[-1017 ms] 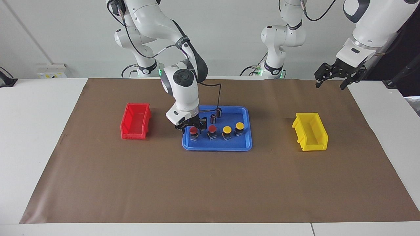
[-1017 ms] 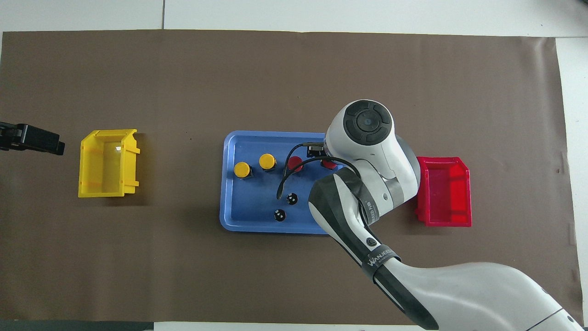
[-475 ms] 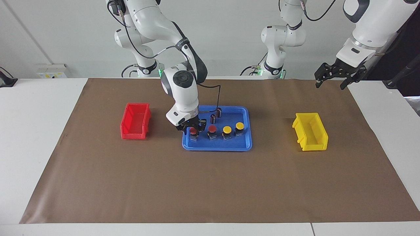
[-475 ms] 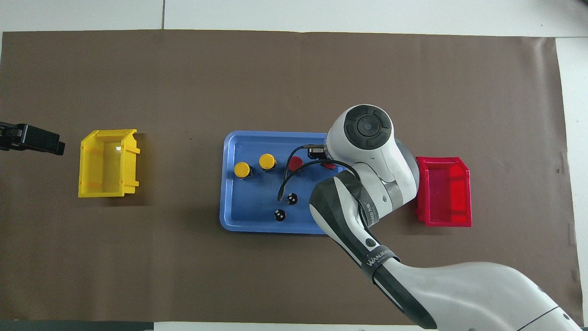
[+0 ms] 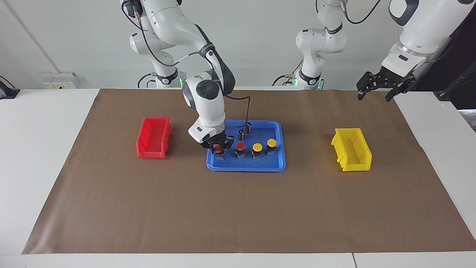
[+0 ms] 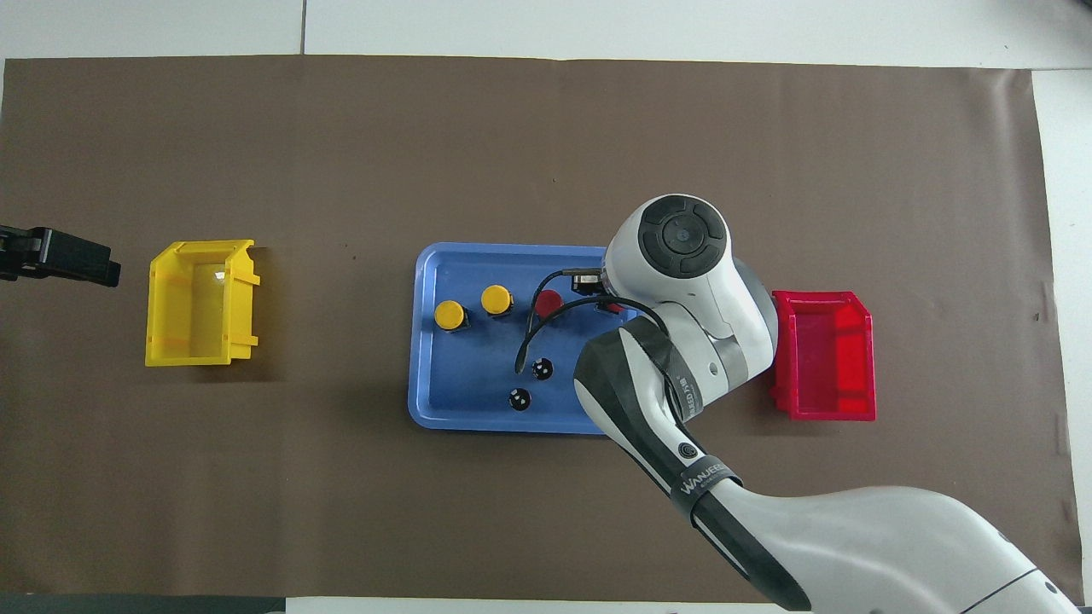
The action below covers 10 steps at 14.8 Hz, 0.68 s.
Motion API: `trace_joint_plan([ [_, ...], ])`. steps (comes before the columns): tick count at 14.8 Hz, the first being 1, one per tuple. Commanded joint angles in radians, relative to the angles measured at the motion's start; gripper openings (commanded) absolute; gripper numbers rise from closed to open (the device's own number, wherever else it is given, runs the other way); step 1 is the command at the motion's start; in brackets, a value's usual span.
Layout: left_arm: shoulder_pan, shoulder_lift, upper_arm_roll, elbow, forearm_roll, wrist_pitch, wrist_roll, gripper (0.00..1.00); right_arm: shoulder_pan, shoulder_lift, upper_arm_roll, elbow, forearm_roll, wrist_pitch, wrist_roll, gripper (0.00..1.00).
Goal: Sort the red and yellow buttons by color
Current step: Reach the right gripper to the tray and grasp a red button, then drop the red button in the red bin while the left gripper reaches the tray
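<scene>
Four buttons [image 5: 256,148] and two dark cylinders [image 5: 245,131] sit in the blue tray [image 5: 245,166]; right tool [image 5: 218,146] seemingly spread around one

The right gripper [image 5: 218,146] has come down over the last second onto the red button [image 5: 218,150] at the blue tray's [image 5: 245,166] end nearest the red bin, its jaws now straddling the cap.
</scene>
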<state>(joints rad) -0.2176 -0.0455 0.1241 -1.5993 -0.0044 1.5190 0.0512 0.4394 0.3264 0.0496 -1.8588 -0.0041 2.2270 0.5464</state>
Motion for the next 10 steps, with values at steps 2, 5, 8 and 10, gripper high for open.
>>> trace_joint_plan([
  [2, -0.020, -0.019, -0.003, -0.068, 0.018, 0.110, -0.114, 0.96, -0.022, -0.012, 0.004, 0.082, -0.011, -0.094, -0.016, 0.17],
  [5, -0.106, -0.014, -0.017, -0.166, 0.009, 0.234, -0.249, 0.91, -0.065, -0.100, -0.004, 0.126, -0.010, -0.260, -0.126, 0.17],
  [8, -0.239, 0.021, -0.018, -0.255, 0.004, 0.394, -0.442, 0.82, -0.222, -0.252, -0.004, 0.017, -0.005, -0.343, -0.332, 0.17],
  [10, -0.310, 0.084, -0.017, -0.254, -0.040, 0.443, -0.467, 0.82, -0.334, -0.321, -0.004, -0.048, 0.007, -0.354, -0.481, 0.17],
])
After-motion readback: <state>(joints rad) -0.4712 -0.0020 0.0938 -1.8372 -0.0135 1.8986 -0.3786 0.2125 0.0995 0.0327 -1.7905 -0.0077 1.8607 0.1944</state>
